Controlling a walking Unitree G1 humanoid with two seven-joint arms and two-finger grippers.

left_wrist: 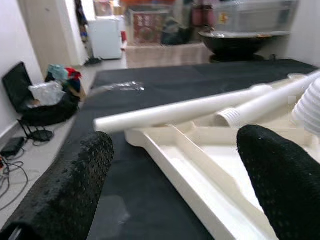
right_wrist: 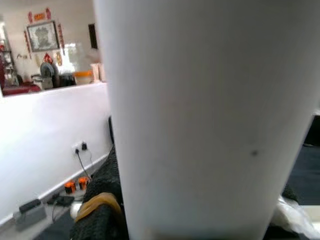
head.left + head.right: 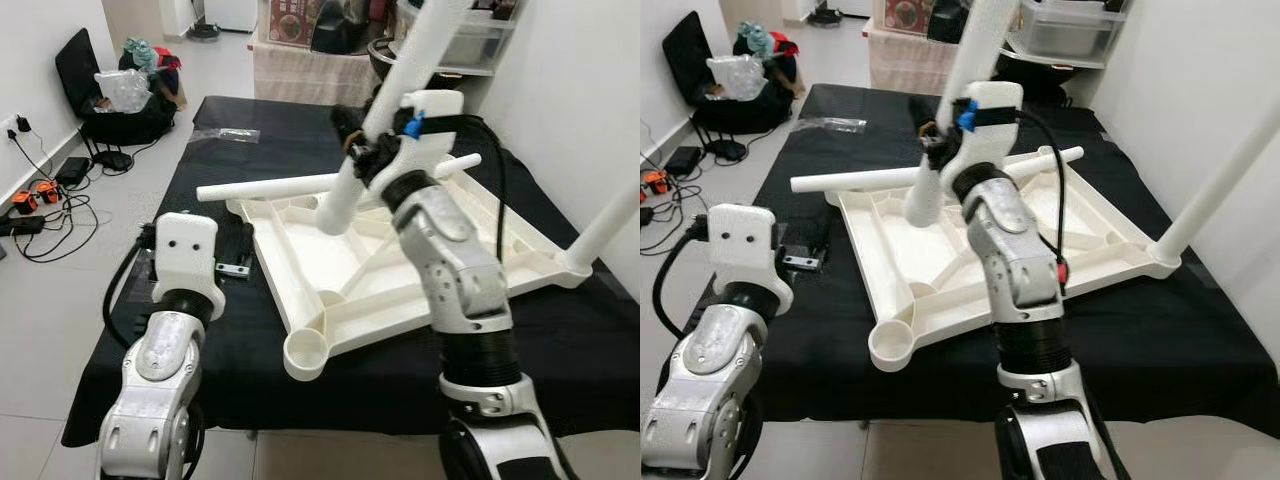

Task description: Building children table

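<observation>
Tabletop (image 3: 400, 270) upturned, right hand (image 3: 352, 140) clasping leg (image 3: 385, 110); left hand (image 1: 175, 175) spread, close-up.

Both arms are silver metal with rounded, jointed segments – each ends in a blocky white wrist housing. The left housing (image 3: 185, 252) shows two small dark screw holes and a black cable looping off its side. The right arm (image 3: 455, 270) has ribbed black collars, a blue tag near its wrist, a black cable – the left pincer's fingers (image 1: 75, 185) are black and pebbled
</observation>
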